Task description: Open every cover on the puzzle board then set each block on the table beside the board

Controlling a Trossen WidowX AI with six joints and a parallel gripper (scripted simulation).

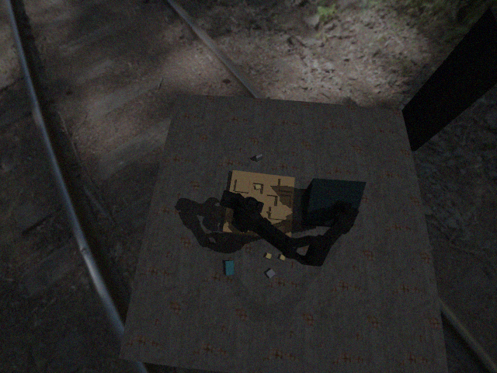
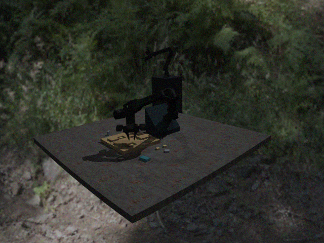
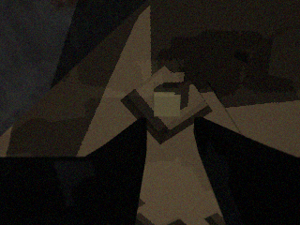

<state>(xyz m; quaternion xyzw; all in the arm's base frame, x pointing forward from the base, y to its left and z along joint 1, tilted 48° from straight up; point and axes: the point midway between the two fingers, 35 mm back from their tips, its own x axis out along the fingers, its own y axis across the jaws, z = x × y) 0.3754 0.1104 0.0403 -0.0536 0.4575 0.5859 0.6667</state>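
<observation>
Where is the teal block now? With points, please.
In the top view, the teal block (image 1: 229, 267) (image 2: 144, 158) lies on the table below the puzzle board (image 1: 251, 176) (image 2: 154, 142), left of the grey block (image 1: 269, 273) (image 2: 166, 151).

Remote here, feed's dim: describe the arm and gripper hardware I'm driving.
The arm is black throughout, with slim links and bulkier joints. Its gripper is black too, with two fingers tapering to narrow tips. Any cables or markings are lost in the dark.
</observation>
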